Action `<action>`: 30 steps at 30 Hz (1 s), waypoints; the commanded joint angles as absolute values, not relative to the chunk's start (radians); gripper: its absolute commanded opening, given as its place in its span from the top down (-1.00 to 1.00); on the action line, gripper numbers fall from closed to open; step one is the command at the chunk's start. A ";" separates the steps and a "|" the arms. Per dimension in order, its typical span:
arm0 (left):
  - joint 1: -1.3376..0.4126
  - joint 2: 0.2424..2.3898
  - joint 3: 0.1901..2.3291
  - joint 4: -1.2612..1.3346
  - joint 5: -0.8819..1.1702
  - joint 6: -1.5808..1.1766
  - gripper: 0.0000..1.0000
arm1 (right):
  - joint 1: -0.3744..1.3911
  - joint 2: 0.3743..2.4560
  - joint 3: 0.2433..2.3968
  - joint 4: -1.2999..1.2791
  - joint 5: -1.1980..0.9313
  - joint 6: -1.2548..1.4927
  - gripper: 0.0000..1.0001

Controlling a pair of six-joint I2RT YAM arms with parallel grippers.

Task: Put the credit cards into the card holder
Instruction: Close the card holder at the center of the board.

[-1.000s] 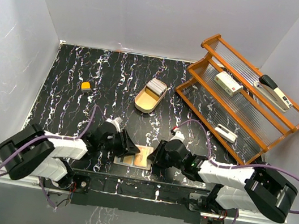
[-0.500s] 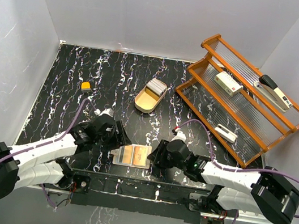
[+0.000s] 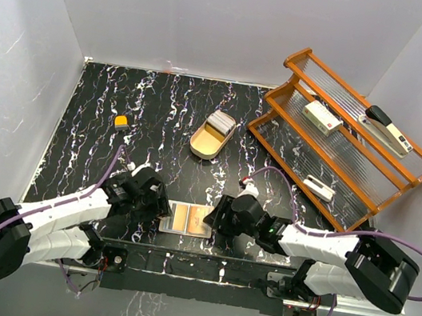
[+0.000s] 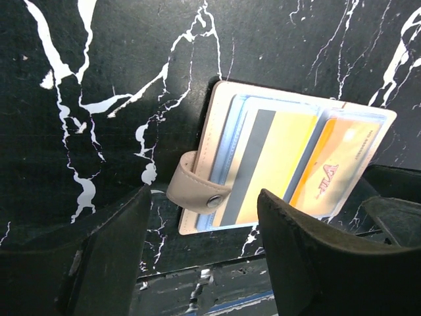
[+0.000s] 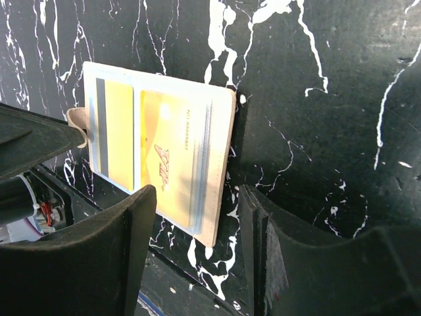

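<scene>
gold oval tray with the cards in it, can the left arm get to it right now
Probably yes: only bare marbled tabletop lies between the left gripper and the gold oval tray, and its jaws stand open with nothing in them.

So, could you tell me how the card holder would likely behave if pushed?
The card holder lies flat and thin, so it would probably slide rather than tip. Its strap tab curls loosely, suggesting soft leather that may flex when lifted.

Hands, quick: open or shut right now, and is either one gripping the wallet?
Left hand: open, holding nothing; the wallet lies flat on the table.
Right hand: open, holding nothing.
</scene>
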State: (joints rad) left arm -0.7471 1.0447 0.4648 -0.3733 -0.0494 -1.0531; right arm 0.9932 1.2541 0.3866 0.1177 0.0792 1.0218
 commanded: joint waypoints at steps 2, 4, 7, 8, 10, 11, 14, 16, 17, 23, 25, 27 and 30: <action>-0.741 1.054 0.448 -0.373 -0.039 -1.026 -0.20 | 0.997 1.283 0.412 0.147 0.080 1.000 -0.05; -0.740 1.061 0.445 -0.369 -0.033 -1.020 -0.09 | 0.997 1.288 0.411 0.157 0.071 1.000 -0.05; -0.741 1.062 0.431 -0.341 -0.016 -1.015 0.19 | 0.997 1.290 0.410 0.186 0.047 1.002 -0.06; -0.741 1.059 0.428 -0.331 -0.008 -1.015 0.27 | 0.997 1.289 0.410 0.194 0.037 1.003 -0.06; -0.741 1.055 0.425 -0.313 0.003 -1.009 0.43 | 0.997 1.286 0.410 0.199 0.029 1.004 -0.06; -0.741 1.052 0.424 -0.307 0.008 -1.007 0.49 | 0.997 1.283 0.410 0.200 0.027 1.001 -0.06; -0.742 1.046 0.424 -0.286 0.021 -1.000 0.74 | 0.997 1.265 0.396 0.219 0.011 0.999 -0.07; -0.741 1.038 0.422 -0.268 0.033 -1.000 0.83 | 0.997 1.244 0.389 0.228 0.003 1.004 -0.07; -0.741 1.036 0.419 -0.254 0.039 -1.000 0.84 | 0.997 1.230 0.388 0.227 0.003 1.006 -0.07; -0.741 1.048 0.391 -0.156 0.095 -1.012 0.81 | 0.997 1.145 0.393 0.217 0.001 1.002 -0.08; -0.742 1.065 0.384 -0.124 0.114 -1.016 0.81 | 0.997 1.131 0.395 0.222 -0.006 0.999 -0.08; -0.742 1.084 0.379 -0.096 0.130 -1.022 0.81 | 0.997 1.123 0.399 0.231 -0.019 0.999 -0.08; -0.742 1.106 0.366 -0.034 0.164 -1.037 0.81 | 0.997 1.125 0.405 0.244 -0.045 0.996 -0.08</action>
